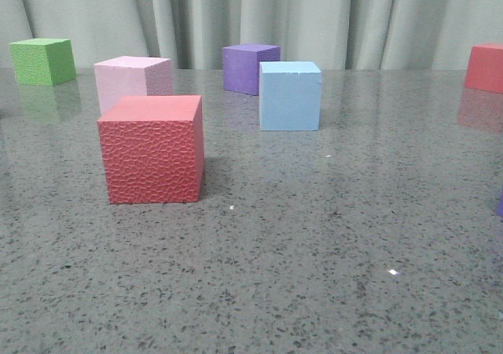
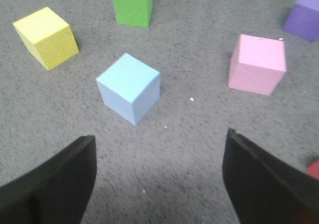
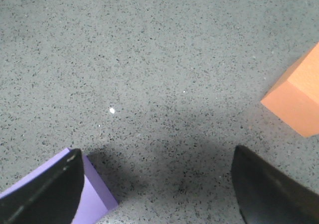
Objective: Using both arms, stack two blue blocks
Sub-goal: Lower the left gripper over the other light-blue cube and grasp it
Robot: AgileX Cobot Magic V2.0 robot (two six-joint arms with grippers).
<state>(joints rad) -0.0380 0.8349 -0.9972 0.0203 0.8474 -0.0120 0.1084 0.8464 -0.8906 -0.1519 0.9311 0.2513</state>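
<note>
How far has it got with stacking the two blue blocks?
Nothing looks done yet. The front view shows one blue block standing alone on the table, with nothing on top. The left gripper hovers with jaws open short of a blue block, holding nothing. The right gripper is open too, over bare table. Both grasps and the stacking itself are left.

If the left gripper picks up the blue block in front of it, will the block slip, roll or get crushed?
The blue block will probably not roll: it is a cube resting flat on the table. Its smooth matte faces look foam-like, so it is likely light and may dent slightly. The open left gripper looks wide enough to span it.
</note>
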